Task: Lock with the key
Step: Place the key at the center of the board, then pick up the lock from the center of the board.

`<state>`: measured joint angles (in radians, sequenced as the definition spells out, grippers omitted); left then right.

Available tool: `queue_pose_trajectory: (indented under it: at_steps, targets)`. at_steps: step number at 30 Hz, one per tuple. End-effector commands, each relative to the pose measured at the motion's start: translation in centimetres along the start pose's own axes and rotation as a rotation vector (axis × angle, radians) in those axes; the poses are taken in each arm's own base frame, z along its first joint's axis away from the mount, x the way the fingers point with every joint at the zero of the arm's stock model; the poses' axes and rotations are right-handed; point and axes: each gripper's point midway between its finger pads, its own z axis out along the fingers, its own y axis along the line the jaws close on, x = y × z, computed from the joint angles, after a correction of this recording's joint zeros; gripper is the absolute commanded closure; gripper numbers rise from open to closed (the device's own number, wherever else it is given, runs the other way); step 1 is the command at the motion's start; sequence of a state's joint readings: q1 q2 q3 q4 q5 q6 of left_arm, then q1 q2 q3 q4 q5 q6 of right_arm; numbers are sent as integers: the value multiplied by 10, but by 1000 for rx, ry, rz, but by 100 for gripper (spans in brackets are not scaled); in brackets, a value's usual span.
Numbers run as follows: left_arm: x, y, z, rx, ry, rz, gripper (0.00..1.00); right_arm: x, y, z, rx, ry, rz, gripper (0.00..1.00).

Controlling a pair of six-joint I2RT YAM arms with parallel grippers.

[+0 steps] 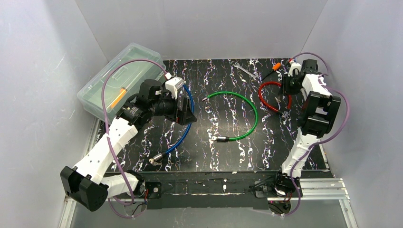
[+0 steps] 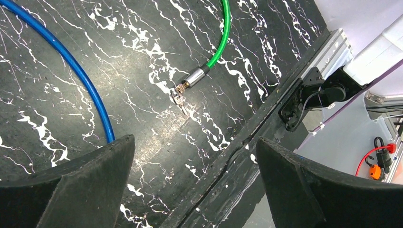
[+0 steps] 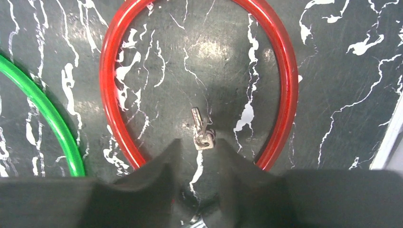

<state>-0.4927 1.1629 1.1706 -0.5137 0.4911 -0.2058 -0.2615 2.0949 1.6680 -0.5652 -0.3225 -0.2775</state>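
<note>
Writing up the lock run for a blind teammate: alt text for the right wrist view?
A small silver key lies on the black marbled table inside the loop of a red cable lock, just beyond the tips of the right pincer, whose fingers stand slightly apart. A green cable curves past at the left edge.

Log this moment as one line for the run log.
left gripper: open, empty, above mat | right gripper: part open over key inside red cable loop | lock: not yet done
</note>
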Motion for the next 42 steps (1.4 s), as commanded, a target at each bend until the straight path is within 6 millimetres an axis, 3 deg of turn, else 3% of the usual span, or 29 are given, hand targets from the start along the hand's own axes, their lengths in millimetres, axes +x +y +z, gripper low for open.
queue_pose_trajectory:
  at_steps: [1,4,9,13,16,18,20,22,25,38,42]
  targets:
    - [3,2,-6,-12,-11,15,2,-37,4,-14,-12,-87,-29,52]
    - [5,3,-4,-13,-8,14,2,-48,13,-32,-28,-117,-43,35]
    - [4,4,-2,-12,-10,8,2,-53,50,-59,-58,-121,-89,32]
    - [2,4,-2,-15,-15,6,2,-26,101,-68,-60,-40,-133,32]
    - [3,5,-4,-24,-23,5,2,15,151,-60,36,44,-194,35]
    - [3,5,-5,-28,-28,7,2,35,165,-48,52,103,-200,38]
    - [3,6,-6,-37,-34,13,2,53,166,-35,73,177,-207,43]
    - [4,8,-6,-44,-39,12,2,76,153,-17,165,248,-200,47]
    - [4,9,-7,-47,-37,17,2,89,145,-4,190,282,-194,50]
    - [6,9,-7,-48,-36,23,2,126,136,22,204,393,-163,62]
    - [5,10,-7,-49,-37,24,2,133,134,25,216,407,-153,71]
